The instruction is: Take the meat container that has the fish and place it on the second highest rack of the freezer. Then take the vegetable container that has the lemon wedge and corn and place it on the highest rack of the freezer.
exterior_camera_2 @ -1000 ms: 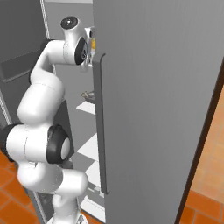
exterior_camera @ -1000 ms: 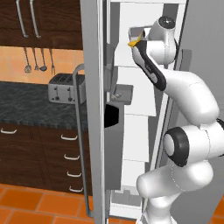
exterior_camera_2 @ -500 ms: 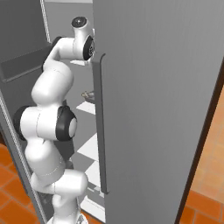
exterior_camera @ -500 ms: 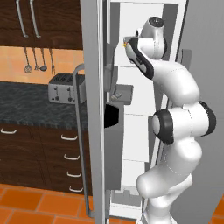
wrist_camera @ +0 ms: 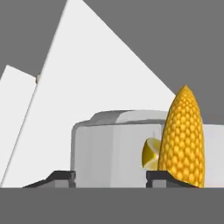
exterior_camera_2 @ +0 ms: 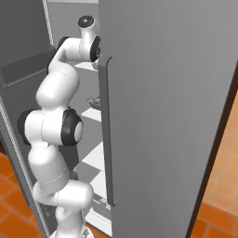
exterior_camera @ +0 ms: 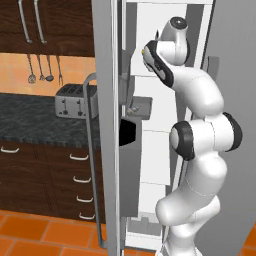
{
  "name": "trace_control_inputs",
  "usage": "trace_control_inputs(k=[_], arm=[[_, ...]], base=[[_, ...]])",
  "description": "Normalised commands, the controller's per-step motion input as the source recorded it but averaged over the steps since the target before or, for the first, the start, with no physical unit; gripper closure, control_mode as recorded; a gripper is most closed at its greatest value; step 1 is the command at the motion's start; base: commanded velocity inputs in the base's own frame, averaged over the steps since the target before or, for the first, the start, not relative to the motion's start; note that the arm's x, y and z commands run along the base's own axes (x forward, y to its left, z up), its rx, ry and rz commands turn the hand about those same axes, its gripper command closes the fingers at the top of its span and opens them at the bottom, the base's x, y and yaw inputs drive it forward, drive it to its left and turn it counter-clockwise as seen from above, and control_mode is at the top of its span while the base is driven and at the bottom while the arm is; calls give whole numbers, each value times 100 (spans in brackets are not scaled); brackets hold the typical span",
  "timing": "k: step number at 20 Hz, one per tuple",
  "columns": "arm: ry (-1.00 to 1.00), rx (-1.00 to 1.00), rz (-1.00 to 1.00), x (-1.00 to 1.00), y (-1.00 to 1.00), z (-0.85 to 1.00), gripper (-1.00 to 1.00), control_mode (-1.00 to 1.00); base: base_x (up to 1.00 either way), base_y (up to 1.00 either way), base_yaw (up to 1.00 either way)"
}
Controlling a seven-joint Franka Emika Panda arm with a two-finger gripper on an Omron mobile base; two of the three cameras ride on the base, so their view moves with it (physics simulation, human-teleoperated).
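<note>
In the hand view the light-grey vegetable container [wrist_camera: 113, 148] stands right in front of my gripper [wrist_camera: 111, 177] on a white rack [wrist_camera: 87, 87]. The yellow-orange corn [wrist_camera: 183, 135] stands up at its right side. The small lemon wedge [wrist_camera: 151, 153] lies beside it. The jaws are open, one fingertip [wrist_camera: 59, 177] at the container's left corner and the other by the corn. From the base, my hand [exterior_camera: 152, 52] reaches into the top of the open freezer [exterior_camera: 107, 125], level with the highest rack [exterior_camera_2: 86, 66]. Another grey container [exterior_camera_2: 94, 100] sits one rack lower; a small brownish item is visible in it.
The freezer's right door [exterior_camera_2: 162, 116] stands close beside my arm. The left door has a long bar handle [exterior_camera: 90, 160] and a dark door bin [exterior_camera: 127, 132]. To the left are a toaster [exterior_camera: 75, 100], a dark counter [exterior_camera: 30, 125] and wooden drawers [exterior_camera: 75, 170].
The arm's elbow has risen and folded closer to the freezer. The hand has gone deeper into the top shelf space, so the corn is now almost hidden from the base.
</note>
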Motion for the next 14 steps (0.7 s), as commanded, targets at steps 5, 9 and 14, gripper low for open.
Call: trace_control_inputs(k=[5,9,14], arm=[[-31,0,-9,-10,0,5,-100,-100],[-31,0,-11,-59,0,49,-100,-100],[-17,-2,-3,-100,9,74,-100,-100]], base=[[0,0,0],[0,0,0],[0,0,0]])
